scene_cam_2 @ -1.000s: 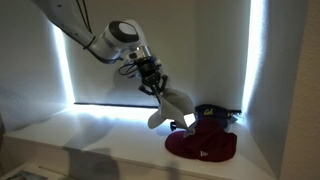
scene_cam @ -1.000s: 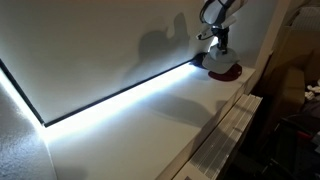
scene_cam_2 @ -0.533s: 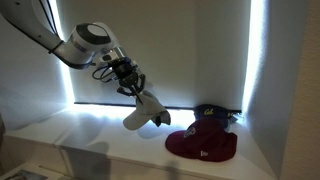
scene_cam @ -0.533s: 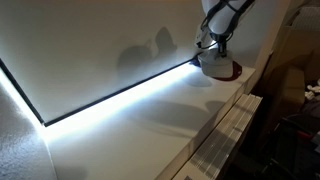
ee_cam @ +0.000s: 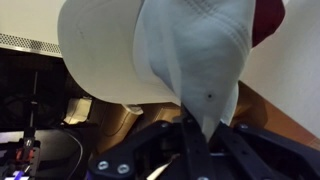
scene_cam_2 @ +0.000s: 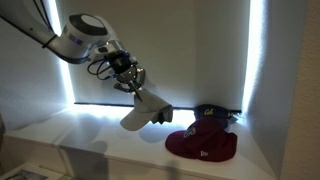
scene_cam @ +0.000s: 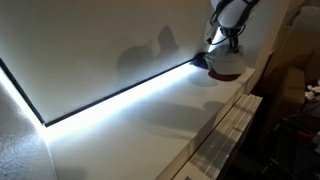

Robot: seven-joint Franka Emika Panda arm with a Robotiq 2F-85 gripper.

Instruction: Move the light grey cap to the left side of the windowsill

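My gripper (scene_cam_2: pixel 137 91) is shut on the light grey cap (scene_cam_2: pixel 146 108) and holds it in the air above the white windowsill (scene_cam_2: pixel 80 130). The cap hangs down from the fingers, brim low. In the wrist view the cap (ee_cam: pixel 185 50) fills the top, its fabric pinched between the gripper's (ee_cam: pixel 204 135) fingers. In an exterior view the cap (scene_cam: pixel 223 61) hangs under the gripper (scene_cam: pixel 219 47) near the far end of the windowsill (scene_cam: pixel 150 115). The cap is apart from the dark red cap (scene_cam_2: pixel 202 146).
The dark red cap lies on the sill by the corner and also shows in the wrist view (ee_cam: pixel 268 15). A navy blue cap (scene_cam_2: pixel 211 113) sits behind it. A bright light strip (scene_cam: pixel 120 97) edges the sill. A ribbed white panel (scene_cam: pixel 225 140) runs along the front.
The gripper has carried the light grey cap up and sideways, away from the dark red cap. In the last half second it has kept moving.
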